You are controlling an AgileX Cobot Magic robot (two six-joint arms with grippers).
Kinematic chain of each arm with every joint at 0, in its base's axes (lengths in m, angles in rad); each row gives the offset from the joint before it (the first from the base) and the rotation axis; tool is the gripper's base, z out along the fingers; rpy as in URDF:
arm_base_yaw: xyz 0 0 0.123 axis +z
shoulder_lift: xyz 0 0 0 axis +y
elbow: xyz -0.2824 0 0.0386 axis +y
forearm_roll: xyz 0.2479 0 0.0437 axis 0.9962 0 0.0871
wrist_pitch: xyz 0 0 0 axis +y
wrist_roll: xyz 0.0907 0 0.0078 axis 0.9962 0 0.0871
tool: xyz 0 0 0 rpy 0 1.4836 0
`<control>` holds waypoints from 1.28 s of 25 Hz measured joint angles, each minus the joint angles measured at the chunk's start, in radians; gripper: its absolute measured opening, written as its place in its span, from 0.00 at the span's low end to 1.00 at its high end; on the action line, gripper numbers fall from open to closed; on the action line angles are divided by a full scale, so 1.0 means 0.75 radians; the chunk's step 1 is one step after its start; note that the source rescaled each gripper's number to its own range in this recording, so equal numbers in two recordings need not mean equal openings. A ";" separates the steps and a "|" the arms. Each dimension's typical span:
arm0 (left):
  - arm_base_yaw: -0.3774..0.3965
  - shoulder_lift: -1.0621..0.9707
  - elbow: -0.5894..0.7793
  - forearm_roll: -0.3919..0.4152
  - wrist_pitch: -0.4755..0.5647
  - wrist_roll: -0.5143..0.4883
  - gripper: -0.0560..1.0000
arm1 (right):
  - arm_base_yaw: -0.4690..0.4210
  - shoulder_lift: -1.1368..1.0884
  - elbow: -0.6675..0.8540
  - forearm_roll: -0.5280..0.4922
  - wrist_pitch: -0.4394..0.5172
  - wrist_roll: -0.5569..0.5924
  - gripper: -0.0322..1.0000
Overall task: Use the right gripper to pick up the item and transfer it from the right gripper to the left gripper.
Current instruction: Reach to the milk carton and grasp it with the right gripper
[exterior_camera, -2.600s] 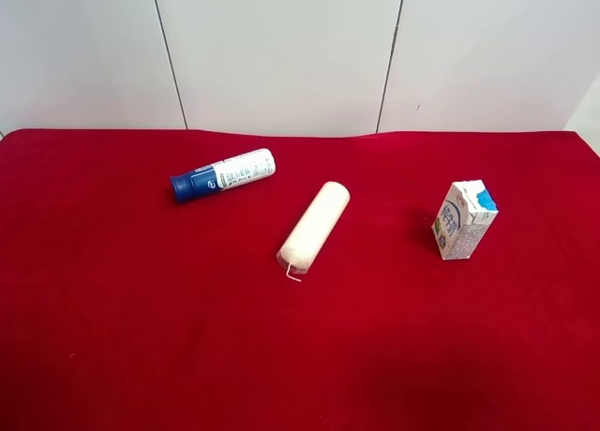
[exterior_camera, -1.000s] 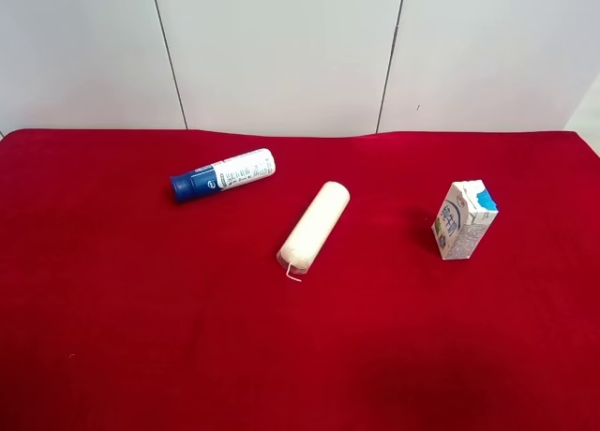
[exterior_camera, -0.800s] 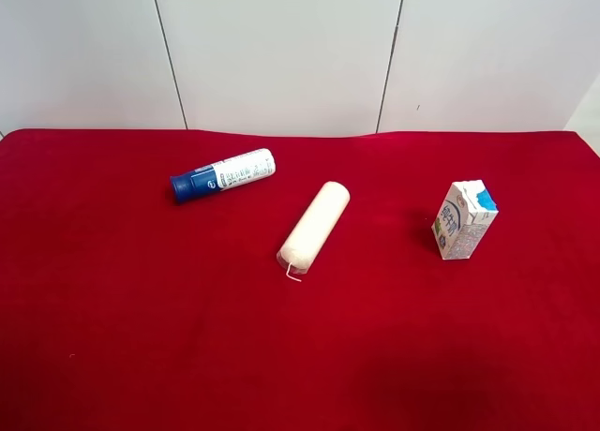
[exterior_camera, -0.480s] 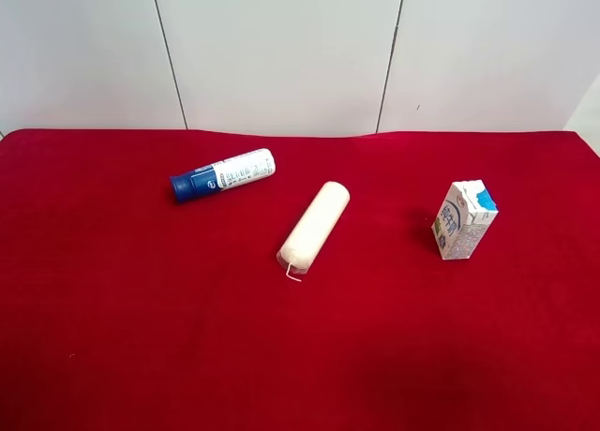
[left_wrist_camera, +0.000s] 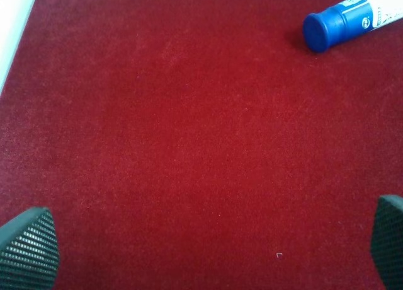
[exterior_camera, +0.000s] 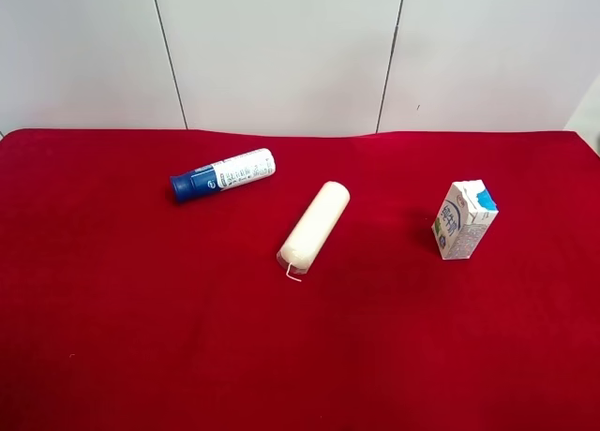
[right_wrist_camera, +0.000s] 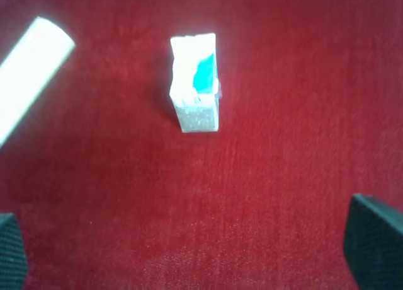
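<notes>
The item, a small white milk carton [exterior_camera: 464, 219] with a blue top, stands upright on the red cloth at the exterior high view's right. It also shows in the right wrist view [right_wrist_camera: 195, 82], well ahead of my right gripper [right_wrist_camera: 189, 252], whose fingertips [right_wrist_camera: 373, 239] stand wide apart and empty. My left gripper [left_wrist_camera: 201, 246] is open and empty over bare red cloth, its fingertips [left_wrist_camera: 28, 243] far apart. Neither arm shows in the exterior high view.
A white tube with a blue cap [exterior_camera: 223, 173] lies at the back left; its cap shows in the left wrist view [left_wrist_camera: 330, 28]. A cream cylindrical roll [exterior_camera: 314, 227] lies in the middle, seen also in the right wrist view [right_wrist_camera: 31, 72]. A white wall [exterior_camera: 281, 56] stands behind the table.
</notes>
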 joint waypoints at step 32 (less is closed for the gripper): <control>0.000 0.000 0.000 0.001 0.000 0.000 1.00 | 0.000 1.315 -0.424 -0.071 -0.161 0.046 1.00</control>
